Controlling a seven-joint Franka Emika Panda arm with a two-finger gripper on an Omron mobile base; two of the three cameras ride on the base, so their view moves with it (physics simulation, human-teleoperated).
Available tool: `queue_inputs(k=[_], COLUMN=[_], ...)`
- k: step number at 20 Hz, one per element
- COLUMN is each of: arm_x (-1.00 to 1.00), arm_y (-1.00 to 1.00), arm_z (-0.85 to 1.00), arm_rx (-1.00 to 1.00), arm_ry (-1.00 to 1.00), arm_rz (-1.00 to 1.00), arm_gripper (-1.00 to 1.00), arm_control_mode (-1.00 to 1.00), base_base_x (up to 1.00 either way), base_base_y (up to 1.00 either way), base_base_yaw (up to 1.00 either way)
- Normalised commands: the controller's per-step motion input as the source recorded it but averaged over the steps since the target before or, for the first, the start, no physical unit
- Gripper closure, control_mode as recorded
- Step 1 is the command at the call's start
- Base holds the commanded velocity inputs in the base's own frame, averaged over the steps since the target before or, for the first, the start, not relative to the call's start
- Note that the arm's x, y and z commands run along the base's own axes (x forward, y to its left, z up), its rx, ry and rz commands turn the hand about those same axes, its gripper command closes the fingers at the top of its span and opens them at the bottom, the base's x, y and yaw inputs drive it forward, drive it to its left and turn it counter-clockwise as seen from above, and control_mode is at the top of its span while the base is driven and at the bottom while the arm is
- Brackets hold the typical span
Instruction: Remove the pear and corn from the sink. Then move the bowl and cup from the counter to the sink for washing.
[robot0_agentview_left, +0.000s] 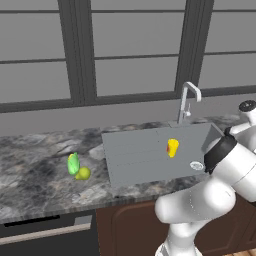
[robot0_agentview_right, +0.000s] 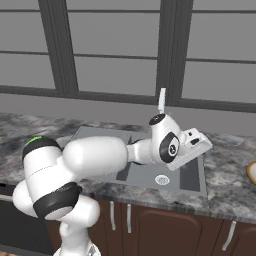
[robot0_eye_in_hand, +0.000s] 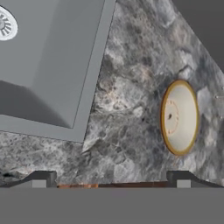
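Pear and corn: the small round yellow-green pear (robot0_agentview_left: 83, 173) and the elongated bright green corn cob (robot0_agentview_left: 73, 163) are seen lying side by side, touching, on the grey marbled stone counter (robot0_agentview_left: 35, 165) to the left of the basin. That half of the job is judged done.

Cup: the small yellow tapered cup with a red mark (robot0_agentview_left: 172, 148) is spotted inside the large grey rectangular sink (robot0_agentview_left: 135, 157), on its flat part, with the round metal drain (robot0_agentview_left: 196, 165) to its right. The curved chrome faucet (robot0_agentview_left: 187, 100) stands behind the basin.

Bowl: the wide shallow tan bowl with a lighter inside (robot0_eye_in_hand: 179, 117) is found on the counter to the right of the sink, well apart from the basin's edge. Only its rim is caught at the right edge of the right base view (robot0_agentview_right: 251, 173).

Hand: the two-finger gripper (robot0_eye_in_hand: 111, 178) is held over the counter between sink and bowl, with the fingers spread wide and nothing between them.

Step in hand: the reach for the bowl, judged the last item left to move.

Next move: the open hand would need to be carried across to the bowl, lowered so one finger goes inside the rim and one outside, then closed on the rim before any lift toward the sink.

Risk: a shallow rim may slip from a thin pinch.
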Motion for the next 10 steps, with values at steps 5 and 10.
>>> queue_inputs(k=[5, 10], arm_x=[-0.23, -0.29], arm_y=[-0.35, -0.37], arm_z=[0.20, 0.15], arm_rx=[0.00, 0.00], arm_ry=[0.00, 0.01], arm_rz=[0.00, 0.01], arm_gripper=[-1.00, -1.00], arm_control_mode=[-1.00, -1.00], base_base_x=[0.00, 0.00], base_base_y=[0.00, 0.00], base_base_yaw=[0.00, 0.00])
